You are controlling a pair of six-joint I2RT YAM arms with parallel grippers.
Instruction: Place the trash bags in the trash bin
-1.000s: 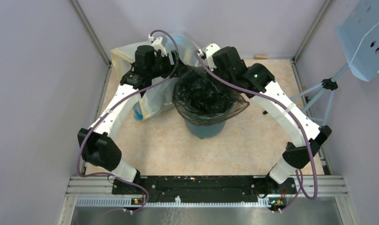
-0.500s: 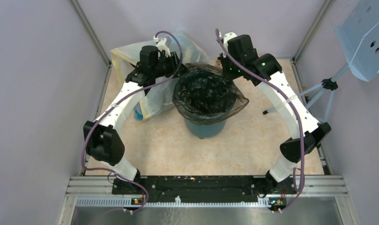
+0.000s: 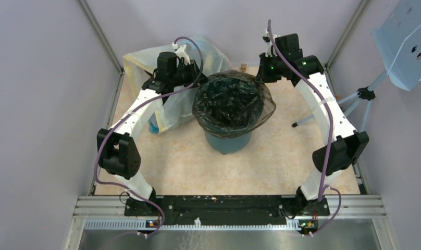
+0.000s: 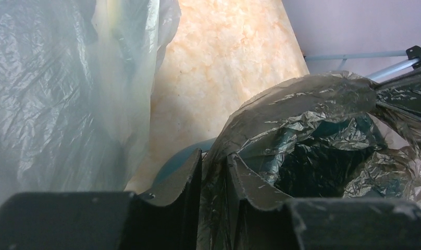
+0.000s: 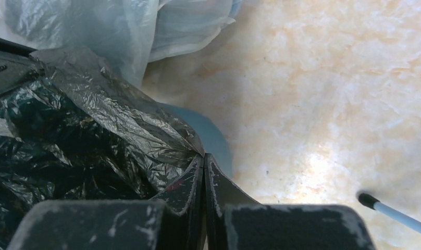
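1. Biggest change: my R arm swung out to the right and back. A sec ago both arms were bunched close over the far side of the bin. The L arm hardly moved.
2. The bag changed shape w/ that pull. It had a loose flap poking out on the right. Now its mouth is stretched round and wide over the rim.
3. Left hand: narrow gap, holding. The L wrist cam shows black film squeezed between the two fingers, at the bag's left edge.
4. Right hand: fingers pressed flat together. The bag's edge runs right into the tips, so I think it's pinching a thin bit of film at the far right edge.
5. Where things are: the bag sits down inside the bin, w/ its top held up above the rim. The bin stands mid counter. The big pale bag is just beside it, back left, not touched.
6. What it means: I'd say the job is almost done, as the bag is in and spread open. Left to do, prob.: let go w/ both hands. The film looks thin, so more pulling could rip it or tip the bin.
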